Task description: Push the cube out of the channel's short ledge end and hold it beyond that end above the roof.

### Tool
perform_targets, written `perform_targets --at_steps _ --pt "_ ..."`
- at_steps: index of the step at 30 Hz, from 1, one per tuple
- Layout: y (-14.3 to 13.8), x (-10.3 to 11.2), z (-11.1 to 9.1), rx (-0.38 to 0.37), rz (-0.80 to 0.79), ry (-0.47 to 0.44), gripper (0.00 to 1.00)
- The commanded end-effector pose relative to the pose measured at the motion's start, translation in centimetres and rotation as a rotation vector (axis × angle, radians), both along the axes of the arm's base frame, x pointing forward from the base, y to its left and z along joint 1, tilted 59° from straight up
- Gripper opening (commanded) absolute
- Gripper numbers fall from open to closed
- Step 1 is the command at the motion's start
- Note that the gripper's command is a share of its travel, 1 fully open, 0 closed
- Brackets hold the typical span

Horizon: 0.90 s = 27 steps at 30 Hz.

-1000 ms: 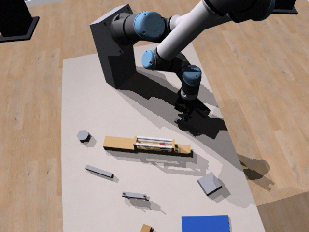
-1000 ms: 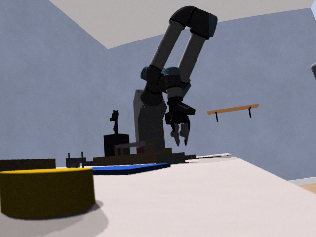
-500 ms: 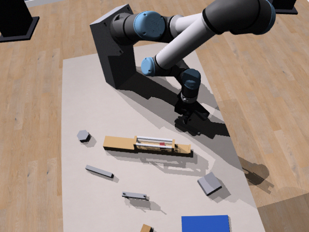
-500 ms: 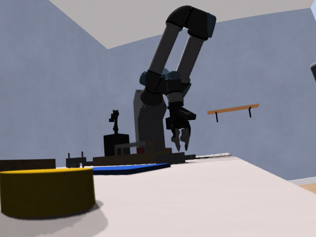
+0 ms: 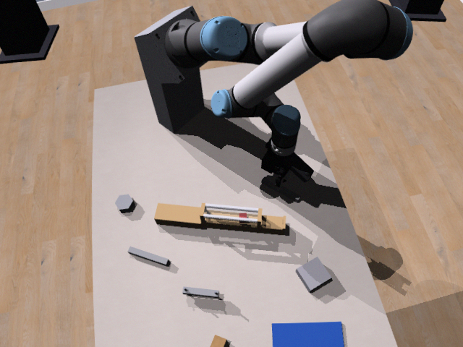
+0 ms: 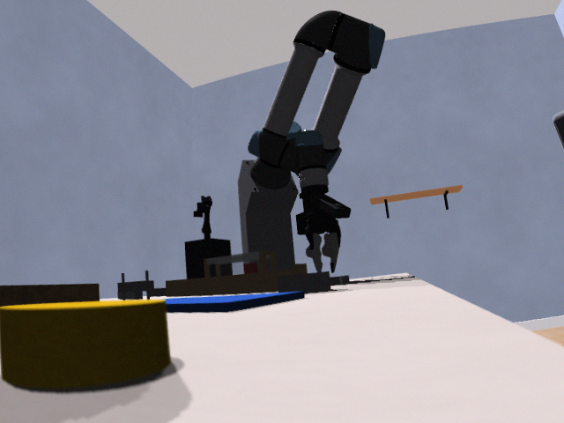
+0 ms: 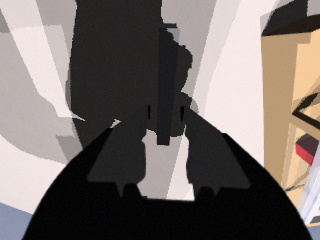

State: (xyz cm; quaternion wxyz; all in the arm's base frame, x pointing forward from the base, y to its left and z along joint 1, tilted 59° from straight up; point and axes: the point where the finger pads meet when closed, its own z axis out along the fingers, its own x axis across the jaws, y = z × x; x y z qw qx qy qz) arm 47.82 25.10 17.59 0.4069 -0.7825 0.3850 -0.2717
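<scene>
Cube: you have the red cube (image 5: pixel 243 215) (image 6: pixel 250 268) (image 7: pixel 304 150) inside the channel (image 5: pixel 202 211) (image 6: pixel 223 285) (image 7: pixel 279 100), under its roof rails (image 5: pixel 234 207) and nearer the short ledge (image 5: pixel 273 222) than the long ledge (image 5: pixel 179 213).
End effector: your end effector (image 5: pixel 279 181) (image 6: pixel 326 270) (image 7: pixel 165 106) points down outside the channel, its fingers slightly spread, with nothing pinched.
Cube from end effector: in the top view, the cube lies below and to the left of your fingers; in the wrist view, it sits to the right, well apart from them.
Dark bar: a long, straight-edged bar (image 6: pixel 339 279) (image 7: pixel 164 90) shows between your fingertips in the wrist view, with a gap on either side, mostly in shadow.
Channel: smooth tan body, square end posts, pale slender rails; the raised lip (image 5: pixel 284 220) closes off the short ledge.
Counter: matte and off-white (image 5: pixel 126 160) (image 6: pixel 364 355) (image 7: pixel 235 100), crossed by the arm's shadow.
Grey pieces: you see a hexagonal block (image 5: pixel 124 202), a slim rod (image 5: pixel 148 256), a two-pegged bracket (image 5: pixel 201 292) (image 6: pixel 135 290) and a squarish slab (image 5: pixel 314 273) (image 6: pixel 304 282).
Blue plate: flat and straight-edged (image 5: pixel 307 334) (image 6: pixel 227 300).
Yellow piece: a squat, round-sided form (image 6: pixel 86 341), bright on top.
Floor: wood-grained planks (image 5: pixel 45 186).

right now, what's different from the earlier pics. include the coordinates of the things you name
The gripper (image 5: pixel 278 182) (image 6: pixel 325 269) (image 7: pixel 165 106) has come down closer to the table (image 5: pixel 123 157) (image 6: pixel 364 355) (image 7: pixel 235 95). Nothing was visibly grasped or let go. The red cube (image 5: pixel 243 215) (image 6: pixel 250 268) (image 7: pixel 304 151) still sits in the channel (image 5: pixel 177 212) (image 6: pixel 204 285) (image 7: pixel 277 100); the other things on the table look unmoved.
</scene>
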Motion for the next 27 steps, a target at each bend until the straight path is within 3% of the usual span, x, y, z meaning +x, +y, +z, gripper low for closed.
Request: perform_targets --at_steps 1,27 --pt "0.0 0.0 0.0 0.000 0.000 -0.001 0.22" --pt "1.1 1.9 -1.3 0.000 0.000 -0.001 0.22"
